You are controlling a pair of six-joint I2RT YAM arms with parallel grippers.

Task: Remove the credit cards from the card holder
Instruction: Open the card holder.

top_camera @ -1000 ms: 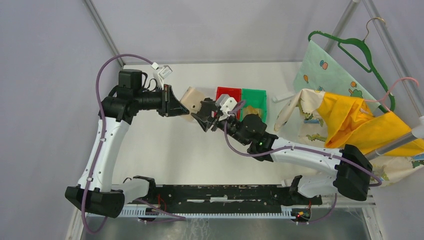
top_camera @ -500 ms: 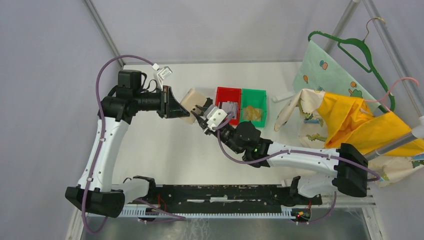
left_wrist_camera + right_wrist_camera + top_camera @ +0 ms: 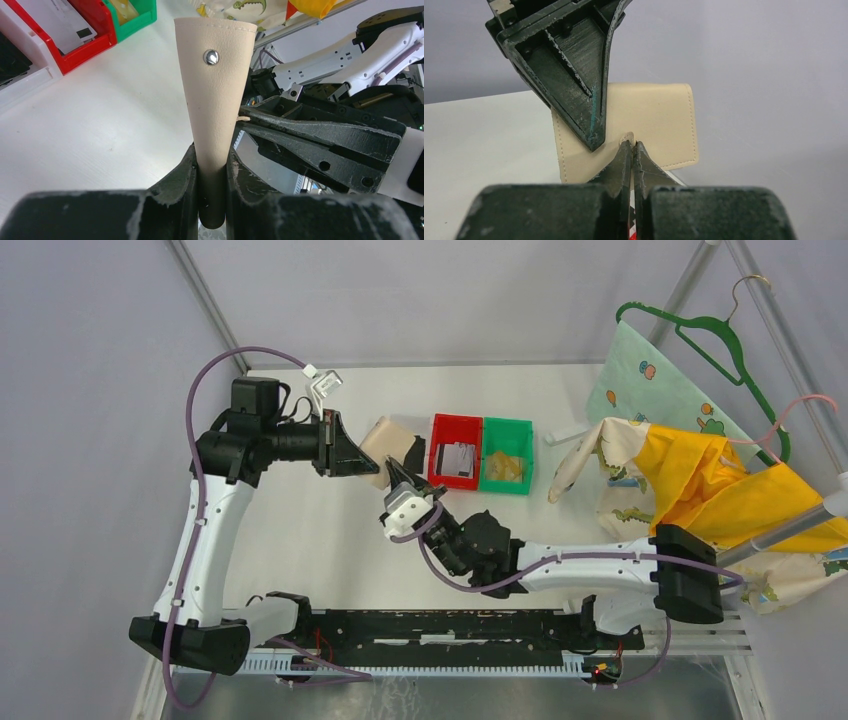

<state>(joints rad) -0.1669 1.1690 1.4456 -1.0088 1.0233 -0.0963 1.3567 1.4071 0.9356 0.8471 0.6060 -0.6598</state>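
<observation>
The tan card holder (image 3: 386,434) hangs above the table, standing on edge. My left gripper (image 3: 364,456) is shut on its folded end (image 3: 212,150). The snap stud faces the left wrist camera on the holder (image 3: 216,85). From the near side my right gripper (image 3: 393,468) is shut, its tips (image 3: 631,144) pinching the small tab on the holder's face (image 3: 659,117). A pale grey credit card (image 3: 458,458) lies in the red bin (image 3: 457,420), also visible in the left wrist view as the card (image 3: 55,20). Any cards inside the holder are hidden.
Beside the red bin stands a green bin (image 3: 508,423) holding a yellowish lump. A white bin (image 3: 20,80) with a black lump sits on the red bin's other side. Printed cloths (image 3: 700,470) and a green hanger (image 3: 720,340) crowd the right side. Grey walls enclose the table.
My right gripper has turned beside the holder and closed from open to shut on its tab. The left gripper and the holder have barely moved.
</observation>
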